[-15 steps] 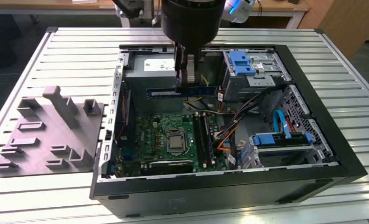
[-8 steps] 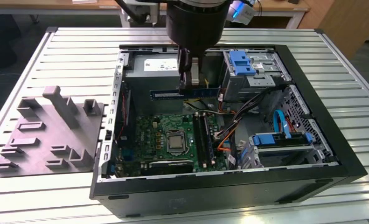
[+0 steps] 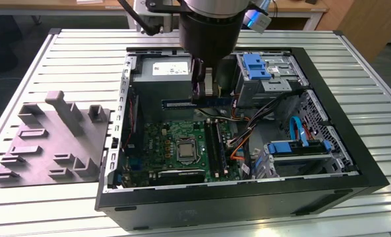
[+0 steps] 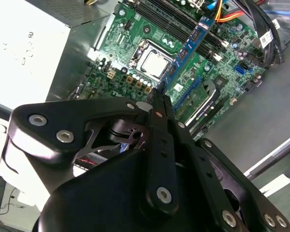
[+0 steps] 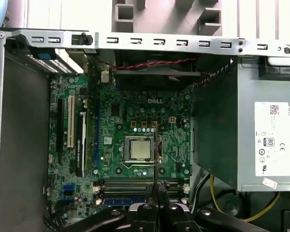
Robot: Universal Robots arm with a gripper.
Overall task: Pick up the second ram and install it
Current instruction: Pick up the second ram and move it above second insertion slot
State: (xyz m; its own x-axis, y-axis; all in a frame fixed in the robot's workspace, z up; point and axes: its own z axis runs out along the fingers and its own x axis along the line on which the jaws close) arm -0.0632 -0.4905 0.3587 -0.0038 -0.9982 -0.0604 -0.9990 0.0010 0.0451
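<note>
The gripper (image 4: 157, 98) has its fingers (image 4: 162, 145) pinched narrow on the second ram (image 4: 188, 48), a thin blue strip clamped between them and jutting out past the fingertips, over the green motherboard (image 4: 125, 34) inside the open computer case (image 3: 235, 202).

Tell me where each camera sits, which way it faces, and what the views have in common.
Exterior view: off the arm, high beside the table, looking down into the open case; the arm and gripper show, holding the ram.
First wrist view: at the wrist, looking down past the gripper onto the motherboard.
Second wrist view: at the wrist, looking slantwise along the gripper's linkage and the ram.
Shared: all three show the gripper shut on the ram over the motherboard.
</note>
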